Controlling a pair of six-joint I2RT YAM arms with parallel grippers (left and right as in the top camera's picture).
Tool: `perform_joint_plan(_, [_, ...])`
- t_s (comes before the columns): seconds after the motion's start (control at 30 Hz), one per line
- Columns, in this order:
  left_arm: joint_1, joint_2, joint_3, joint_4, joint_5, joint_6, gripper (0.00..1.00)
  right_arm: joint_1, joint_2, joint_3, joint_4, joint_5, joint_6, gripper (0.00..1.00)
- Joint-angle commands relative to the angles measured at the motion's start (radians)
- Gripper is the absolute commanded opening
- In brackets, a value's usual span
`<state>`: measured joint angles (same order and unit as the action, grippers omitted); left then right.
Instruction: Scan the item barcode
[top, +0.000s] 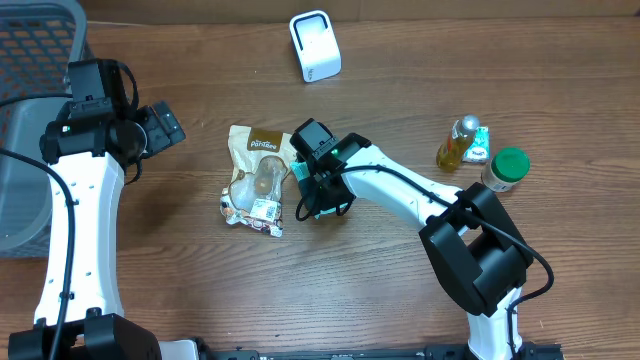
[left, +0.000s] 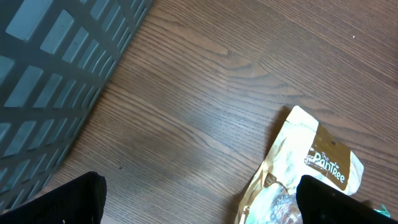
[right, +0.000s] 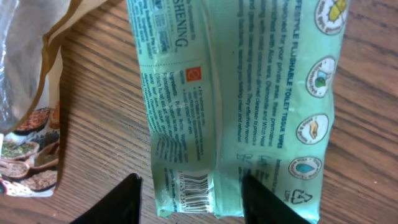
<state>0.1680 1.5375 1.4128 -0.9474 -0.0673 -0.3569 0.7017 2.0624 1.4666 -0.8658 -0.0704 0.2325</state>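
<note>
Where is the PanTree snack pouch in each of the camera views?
Overhead: PanTree snack pouch left of centre.
Left wrist: bottom right corner, partly cut off.
Right wrist: left edge, only a slice.
Shared landmark: the green tissue pack beside the pouch in overhead and right wrist; the grey basket links overhead and left wrist.

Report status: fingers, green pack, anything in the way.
Left fingers open. Right fingers open over pack, barcode up. Bag close beside pack.
</note>
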Motion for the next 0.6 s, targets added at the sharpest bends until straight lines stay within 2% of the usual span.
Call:
perform_joint_plan(0.0, [0.002, -0.006, 0.008, 0.003, -0.002, 0.013, 1.00, -0.001, -0.030, 0.077, -0.050, 0.017, -0.001, 0.54])
perform_joint_plan(0.1, [0.002, -0.006, 0.008, 0.003, -0.002, 0.013, 1.00, -0.001, -0.051, 0.122, -0.086, 0.017, -0.002, 0.56])
perform_joint_plan(0.17, [0.002, -0.006, 0.008, 0.003, -0.003, 0.013, 0.99, -0.001, -0.052, 0.121, -0.104, 0.017, -0.002, 0.50])
perform_joint_plan(0.27, [0.002, -0.006, 0.008, 0.003, -0.002, 0.013, 0.99, 0.000, -0.052, 0.102, -0.122, 0.057, -0.002, 0.33])
perform_joint_plan(0.4, [0.002, -0.006, 0.008, 0.003, -0.002, 0.013, 1.00, 0.006, -0.050, 0.089, -0.123, 0.162, -0.061, 0.31])
perform_joint_plan(0.57, [0.002, -0.006, 0.008, 0.003, -0.002, 0.013, 1.00, 0.038, -0.049, 0.088, -0.105, 0.186, -0.146, 0.32])
